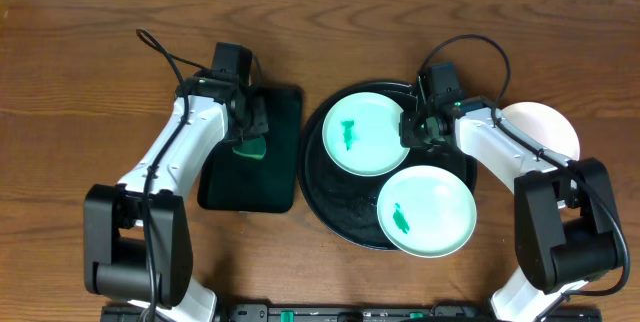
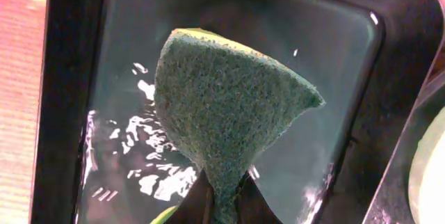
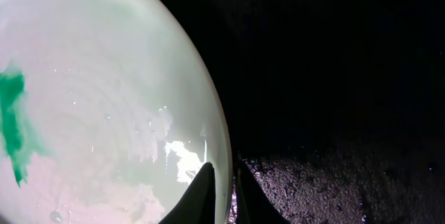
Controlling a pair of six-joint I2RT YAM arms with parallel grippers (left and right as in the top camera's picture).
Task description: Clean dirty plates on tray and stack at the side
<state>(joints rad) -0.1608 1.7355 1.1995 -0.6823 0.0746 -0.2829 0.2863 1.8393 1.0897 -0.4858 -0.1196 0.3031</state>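
The left gripper (image 2: 219, 204) hangs over the small rectangular black tray (image 1: 225, 187), its fingers pressed together on the narrow end of a green scouring sponge (image 2: 226, 113). The sponge fans out wide and flat just above the tray's wet, glinting floor. The right gripper (image 3: 224, 186) is at the right rim of the far mint plate (image 1: 378, 150), one finger over the plate's inside and the other outside it, nipping the rim between them. That plate lies in the far half of the round black tray (image 1: 335, 197) with a green smear (image 1: 350, 135) in its middle. The near mint plate (image 1: 440, 207) has a smear of its own; it overlaps the tray's near-right rim and sits just beside the first. A white plate (image 1: 548, 127) lies off the tray on the table (image 1: 80, 62), beyond the tray's right rim. What matters for the coming scrub is that the smear on the held plate lies to the right of the sponge, across the rectangular tray's right edge and the round tray's left rim. The left arm is the nearer one, so it looks best placed to carry the sponge across while the right steadies the plate from the opposite side. Both mint plates appear not yet cleaned.
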